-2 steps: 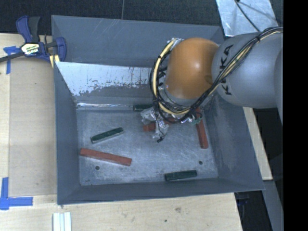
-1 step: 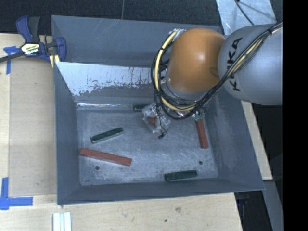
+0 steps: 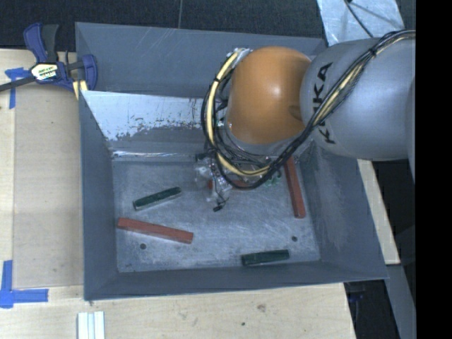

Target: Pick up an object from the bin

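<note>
Holding at least five flat sticks on its scuffed floor, the grey metal bin has a short dark green bar left of centre and a longer red-brown bar just below it. Another dark green bar lies by the lower wall, and a second red-brown bar lies at right, its top end hidden under the arm. The gripper, beneath a glossy orange dome cover ringed by cables, is above a partly hidden third red-brown bar, near the short green bar but apart from it. Whether its jaws stand wide or narrow cannot be told.
</note>
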{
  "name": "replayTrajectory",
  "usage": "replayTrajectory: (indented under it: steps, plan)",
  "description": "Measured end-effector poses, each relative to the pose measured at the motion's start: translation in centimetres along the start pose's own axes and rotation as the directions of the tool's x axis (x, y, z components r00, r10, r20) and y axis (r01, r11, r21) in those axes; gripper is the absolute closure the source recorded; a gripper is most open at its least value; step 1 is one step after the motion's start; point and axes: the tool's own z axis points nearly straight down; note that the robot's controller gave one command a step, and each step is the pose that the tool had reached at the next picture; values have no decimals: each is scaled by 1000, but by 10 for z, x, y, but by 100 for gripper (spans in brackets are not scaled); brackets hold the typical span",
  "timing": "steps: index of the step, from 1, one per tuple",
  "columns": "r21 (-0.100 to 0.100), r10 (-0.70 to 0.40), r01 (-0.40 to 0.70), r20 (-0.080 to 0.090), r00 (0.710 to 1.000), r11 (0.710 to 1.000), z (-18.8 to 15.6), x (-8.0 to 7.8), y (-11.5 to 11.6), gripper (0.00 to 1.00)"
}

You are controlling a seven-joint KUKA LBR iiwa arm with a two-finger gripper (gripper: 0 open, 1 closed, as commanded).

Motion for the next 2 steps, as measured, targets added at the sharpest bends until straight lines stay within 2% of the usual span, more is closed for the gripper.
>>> replayTrajectory:
  steps: [1, 2]
  plan:
    - [1, 0, 0, 0, 1000, 1000, 0, 0, 0, 0]
    - [-2, -84, 84, -4, 996, 996, 104, -33, 39, 0]
